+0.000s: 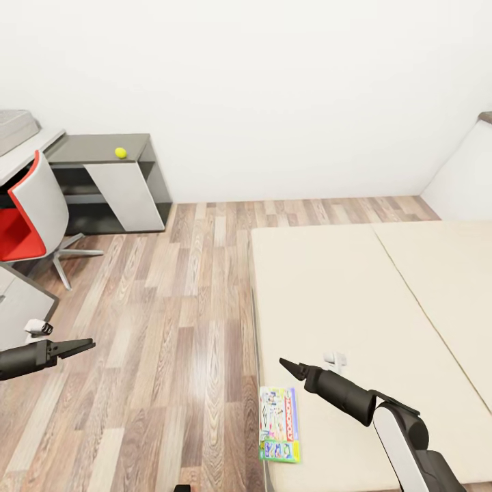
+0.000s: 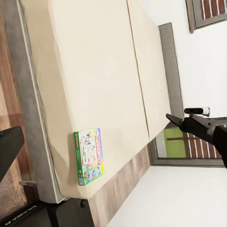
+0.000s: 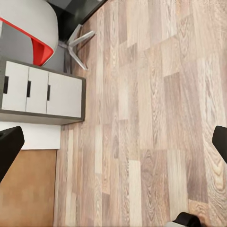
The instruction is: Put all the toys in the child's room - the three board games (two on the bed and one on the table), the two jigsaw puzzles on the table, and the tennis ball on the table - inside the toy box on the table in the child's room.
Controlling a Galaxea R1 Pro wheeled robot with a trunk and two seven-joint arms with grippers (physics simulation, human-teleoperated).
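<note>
The flat colourful cardboard game box (image 1: 279, 424) lay on the cream bed (image 1: 355, 294); light and stiff, best held by its edge. Both jaws were seen empty; how wide could not be told.

Child's bedroom: cream bed (image 1: 369, 301), corner desk (image 1: 102, 150), red swivel chair (image 1: 27, 219), plank floor (image 1: 171, 328), game box (image 1: 279, 424).

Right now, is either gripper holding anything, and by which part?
Nothing is held. The left gripper and right gripper are both empty; the board game lies untouched on the bed.
</note>
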